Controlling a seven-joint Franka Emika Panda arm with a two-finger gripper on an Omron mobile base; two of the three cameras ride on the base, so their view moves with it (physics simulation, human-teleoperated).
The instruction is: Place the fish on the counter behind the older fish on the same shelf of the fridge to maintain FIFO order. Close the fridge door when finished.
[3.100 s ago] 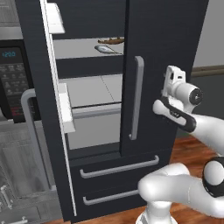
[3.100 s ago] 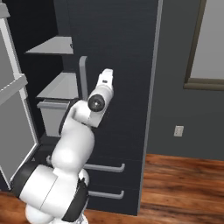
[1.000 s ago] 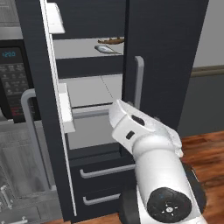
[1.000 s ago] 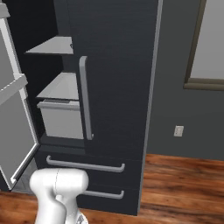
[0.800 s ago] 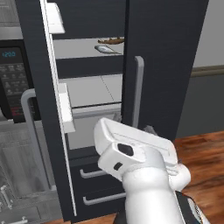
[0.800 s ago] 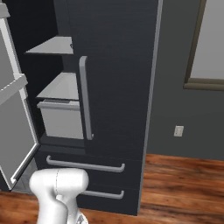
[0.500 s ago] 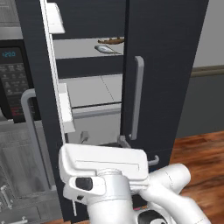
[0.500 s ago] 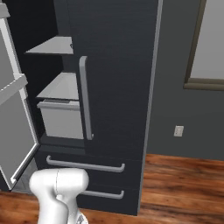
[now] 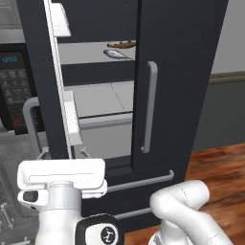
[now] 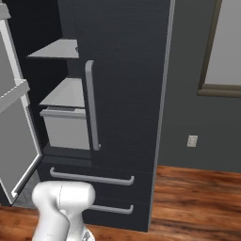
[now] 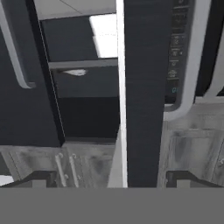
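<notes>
While the left door [image 9: 45, 91] of the fridge [image 9: 177, 72] stands swung out toward the robot, its thin pale edge runs top to bottom through the left base view, and the right door [image 10: 122, 94] is closed with its long grey handle [image 9: 149, 106] upright. Between the 2 doors an open gap shows the inside: the upper shelf [image 9: 91, 53], a lower shelf [image 9: 107, 98] and a pale drawer front [image 10: 66, 128] beneath it. Below are 2 drawers [image 10: 92, 178] with horizontal handles, and wood floor [image 10: 197, 197] lies open to the right of the fridge.

On the upper shelf the brown fish [image 9: 122, 44] lies toward the back, and the pale fish [image 9: 116, 54] lies just in front of it, nearer the opening. Both sit close to the edge of the closed right door.

From the hand view, the gripper [image 11: 111, 177] faces the open door's edge [image 11: 139, 94] head-on, with its 2 dark fingertips [image 11: 37, 178] spread wide apart on either side of that edge and nothing between them. The door's handle [image 11: 188, 65] curves down on the right of that view. In the left base view the hand's white body [image 9: 61, 179] sits low, in front of the open door, well below the shelf that holds both fish. A microwave [image 9: 13, 86] stands left of the open door.
</notes>
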